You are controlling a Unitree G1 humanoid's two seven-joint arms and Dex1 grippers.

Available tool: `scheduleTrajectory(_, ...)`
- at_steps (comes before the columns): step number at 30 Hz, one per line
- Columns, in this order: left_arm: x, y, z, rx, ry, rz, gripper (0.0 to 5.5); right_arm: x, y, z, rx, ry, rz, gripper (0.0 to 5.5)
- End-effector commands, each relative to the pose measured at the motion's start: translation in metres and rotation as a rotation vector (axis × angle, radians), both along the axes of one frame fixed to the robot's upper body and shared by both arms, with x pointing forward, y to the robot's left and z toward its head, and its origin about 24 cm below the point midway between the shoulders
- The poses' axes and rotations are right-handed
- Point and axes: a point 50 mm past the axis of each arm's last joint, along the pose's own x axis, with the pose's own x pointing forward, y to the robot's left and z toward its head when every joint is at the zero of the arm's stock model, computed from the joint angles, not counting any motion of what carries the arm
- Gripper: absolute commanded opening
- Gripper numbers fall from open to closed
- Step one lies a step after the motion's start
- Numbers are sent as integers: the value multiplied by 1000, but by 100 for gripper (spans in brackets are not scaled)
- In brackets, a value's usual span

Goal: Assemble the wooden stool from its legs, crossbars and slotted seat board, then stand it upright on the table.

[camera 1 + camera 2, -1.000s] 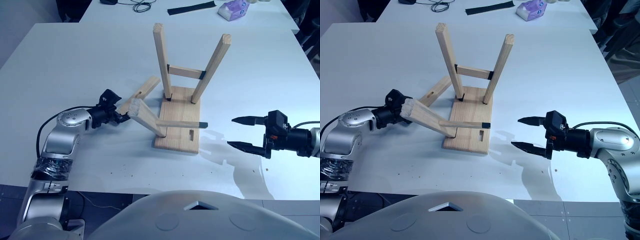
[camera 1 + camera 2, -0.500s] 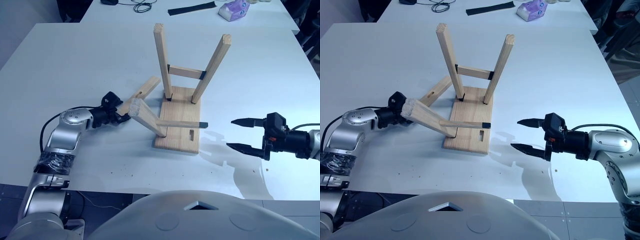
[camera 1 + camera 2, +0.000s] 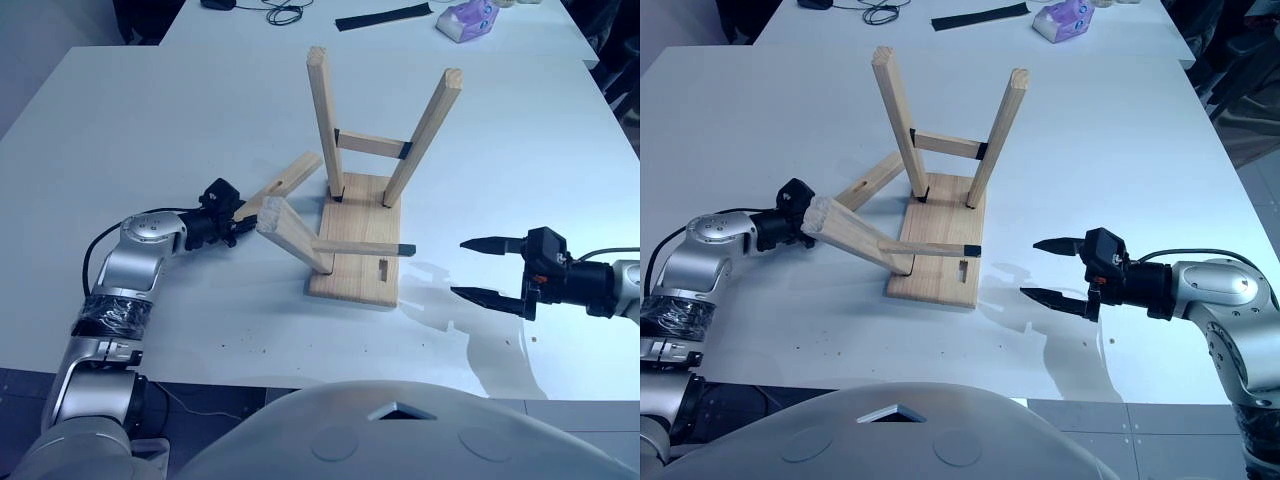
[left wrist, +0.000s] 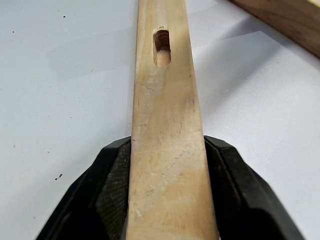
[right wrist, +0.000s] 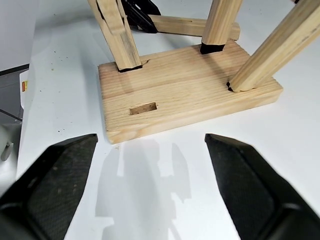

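The slotted seat board (image 3: 360, 232) lies flat on the white table. Two legs (image 3: 323, 110) stand upright in its far slots, joined by a crossbar (image 3: 371, 145). A third leg (image 3: 292, 235) leans in the near left slot, with a crossbar (image 3: 362, 247) pointing right. One slot (image 5: 143, 108) is bare. My left gripper (image 3: 232, 224) is shut on the end of a loose leg (image 4: 165, 125) that lies on the table left of the board. My right gripper (image 3: 458, 267) hovers open to the right of the board, its fingers (image 5: 55, 175) spread wide.
A black strip (image 3: 383, 17), a purple packet (image 3: 466, 18) and cables (image 3: 283, 12) lie on the far table. The table's front edge runs close below both arms. Bare tabletop stretches right of and behind the stool.
My left gripper has sunk slightly and closed on the loose leg. My right gripper has stayed almost still right of the board. The stool parts stand as before.
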Motion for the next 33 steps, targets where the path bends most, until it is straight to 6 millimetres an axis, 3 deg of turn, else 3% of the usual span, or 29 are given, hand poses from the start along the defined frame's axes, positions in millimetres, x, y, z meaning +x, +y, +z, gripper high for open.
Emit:
scheduleTrajectory(1,0,-1,-3,-8,13,32,206,5,-2,2,-28,-25,3,398)
scheduleTrajectory(11,33,24,50,-71,-226,222,206,14,-15,0,-66,-48,-47,398)
scheduleTrajectory(16,45,26,98,-180,-430,213,206,23,-29,2,-71,-55,-100,398)
scheduleTrajectory(20,38,7,156,-411,-588,12,206,30,-40,4,-66,-64,-140,398)
scheduleTrajectory(26,20,-38,216,-625,-653,-380,206,43,-42,25,44,-100,-155,398)
scheduleTrajectory(29,6,-72,224,-675,-604,-579,206,51,-36,50,162,-134,-123,398)
scheduleTrajectory(33,-12,-106,210,-699,-489,-741,206,59,-16,91,332,-194,-21,398)
